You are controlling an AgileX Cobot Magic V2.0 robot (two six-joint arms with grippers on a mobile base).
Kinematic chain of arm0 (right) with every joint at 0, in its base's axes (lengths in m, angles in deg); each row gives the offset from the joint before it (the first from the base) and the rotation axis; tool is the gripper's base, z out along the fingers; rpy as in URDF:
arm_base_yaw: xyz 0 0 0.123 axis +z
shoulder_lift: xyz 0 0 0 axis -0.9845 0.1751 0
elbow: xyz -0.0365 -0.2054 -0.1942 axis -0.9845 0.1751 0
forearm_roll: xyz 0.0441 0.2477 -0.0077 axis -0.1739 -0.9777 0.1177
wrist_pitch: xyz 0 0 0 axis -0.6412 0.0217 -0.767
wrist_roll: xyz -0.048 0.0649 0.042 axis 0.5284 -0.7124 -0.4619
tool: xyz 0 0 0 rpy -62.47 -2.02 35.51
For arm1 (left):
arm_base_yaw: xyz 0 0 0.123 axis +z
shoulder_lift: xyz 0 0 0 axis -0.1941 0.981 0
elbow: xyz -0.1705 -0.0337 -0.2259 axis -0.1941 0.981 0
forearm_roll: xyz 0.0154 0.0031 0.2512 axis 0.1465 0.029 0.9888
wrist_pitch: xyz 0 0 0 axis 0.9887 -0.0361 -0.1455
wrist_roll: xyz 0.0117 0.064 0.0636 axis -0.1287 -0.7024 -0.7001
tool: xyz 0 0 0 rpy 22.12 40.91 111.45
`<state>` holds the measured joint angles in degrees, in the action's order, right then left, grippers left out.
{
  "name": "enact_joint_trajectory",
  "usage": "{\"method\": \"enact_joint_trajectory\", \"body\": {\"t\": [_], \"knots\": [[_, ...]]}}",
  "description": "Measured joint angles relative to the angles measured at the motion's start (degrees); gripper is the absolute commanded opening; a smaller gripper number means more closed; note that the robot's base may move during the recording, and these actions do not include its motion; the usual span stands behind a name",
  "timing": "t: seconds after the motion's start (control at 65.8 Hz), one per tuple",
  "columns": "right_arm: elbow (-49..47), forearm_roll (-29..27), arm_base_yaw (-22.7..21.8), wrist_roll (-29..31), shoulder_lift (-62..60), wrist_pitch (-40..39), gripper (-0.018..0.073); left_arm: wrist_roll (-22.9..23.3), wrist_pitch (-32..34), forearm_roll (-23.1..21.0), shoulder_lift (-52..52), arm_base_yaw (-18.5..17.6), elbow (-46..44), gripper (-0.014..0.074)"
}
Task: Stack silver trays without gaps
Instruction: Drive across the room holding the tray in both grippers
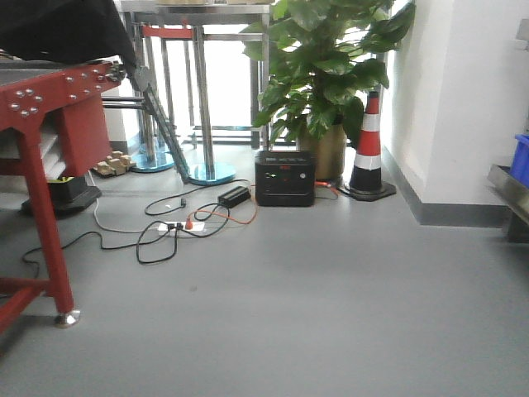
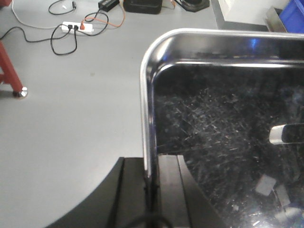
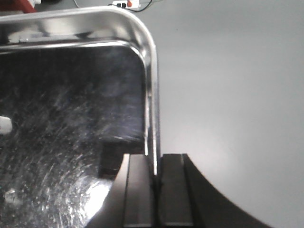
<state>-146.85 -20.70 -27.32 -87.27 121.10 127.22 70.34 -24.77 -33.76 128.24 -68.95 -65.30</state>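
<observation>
Holding 1 silver tray [image 2: 223, 118] between both arms, I have my left gripper [image 2: 151, 190] clamped on its left rim and my right gripper [image 3: 156, 190] clamped on its right rim, each with 1 finger inside the wall and 1 outside. The silver tray spans the gap between my 2 grippers, its pan lying inboard of each, neither arm nearer, with grey floor [image 2: 71, 118] showing outside both rims. No second tray shows in any view, so I cannot tell which way the stack lies; I judge that locating it comes first.
</observation>
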Motion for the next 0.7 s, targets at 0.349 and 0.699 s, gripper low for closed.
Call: {"method": "enact_joint_trajectory", "body": {"t": [0.349,0.699], "knots": [[0.0,0.5,0.0,0.0,0.2,-0.8,-0.0077,0.0,0.2,0.7,0.0,0.0,0.0,-0.0018],[0.0,1.0,-0.2,0.0,0.2,-3.3,-0.0077,0.0,0.2,2.4,0.0,0.0,0.0,-0.0018]]}}
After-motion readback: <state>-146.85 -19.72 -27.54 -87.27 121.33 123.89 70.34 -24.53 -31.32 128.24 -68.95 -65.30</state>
